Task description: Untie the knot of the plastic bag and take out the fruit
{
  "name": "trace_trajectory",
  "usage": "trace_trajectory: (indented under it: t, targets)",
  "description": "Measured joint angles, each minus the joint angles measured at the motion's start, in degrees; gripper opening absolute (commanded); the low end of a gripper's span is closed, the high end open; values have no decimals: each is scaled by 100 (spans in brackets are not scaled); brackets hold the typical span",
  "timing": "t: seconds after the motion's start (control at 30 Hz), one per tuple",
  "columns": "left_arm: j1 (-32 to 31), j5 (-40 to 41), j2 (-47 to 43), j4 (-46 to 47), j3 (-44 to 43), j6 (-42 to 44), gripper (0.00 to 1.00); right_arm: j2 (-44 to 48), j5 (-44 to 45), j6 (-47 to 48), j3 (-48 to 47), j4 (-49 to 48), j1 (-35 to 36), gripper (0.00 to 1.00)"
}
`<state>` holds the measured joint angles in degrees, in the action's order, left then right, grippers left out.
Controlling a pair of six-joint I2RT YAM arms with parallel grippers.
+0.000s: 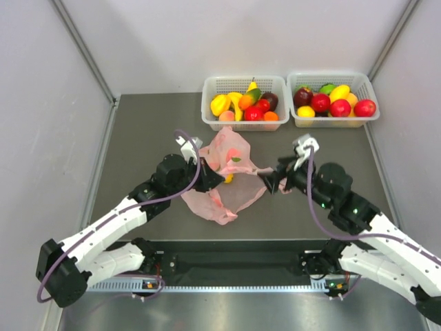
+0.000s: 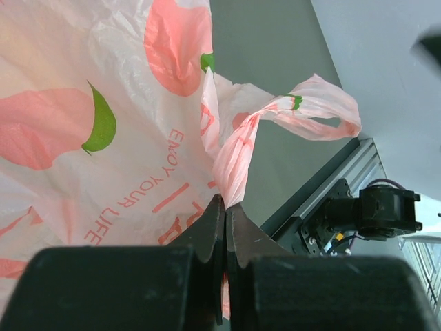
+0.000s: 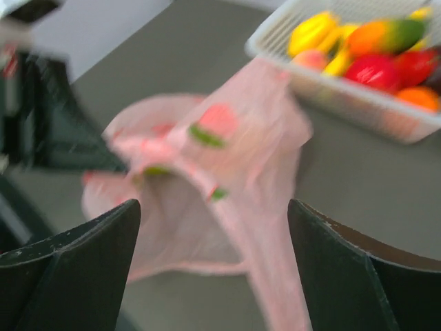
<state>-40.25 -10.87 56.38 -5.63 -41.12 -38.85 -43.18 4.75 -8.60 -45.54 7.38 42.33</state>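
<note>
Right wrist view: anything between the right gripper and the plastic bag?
Nothing visible. The right gripper has its jaws open, with the plastic bag straight ahead of them. The left gripper is shut on the bag's far side, clear of the path.

Pink plastic bag — peach print
</note>
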Motion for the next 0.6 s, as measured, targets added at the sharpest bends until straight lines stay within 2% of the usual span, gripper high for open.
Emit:
trace_trajectory:
  t: [0.13, 0.27, 0.4, 0.43, 0.5, 0.6]
  targets:
    - [-2, -17, 61, -101, -31, -4, 0, 885, -378, -352, 883, 426, 822, 77]
    - [-2, -70, 293, -214, -192, -20, 0, 1408, -592, -669, 1460, 404, 1460, 62]
    - [0, -87, 380, -256, -310, -24, 0, 979, -614, -946, 1891, 31, 1655, 36]
    - [0, -85, 380, -260, -326, -26, 0, 706, -525, -1010, 1934, -79, 1670, 24]
    - [-2, -85, 380, -264, -376, -42, 0, 68, -264, -1108, 1969, -385, 1679, 20]
    - [-2, -83, 380, -293, -466, -48, 0, -837, 114, -1172, 1963, -940, 1683, 35]
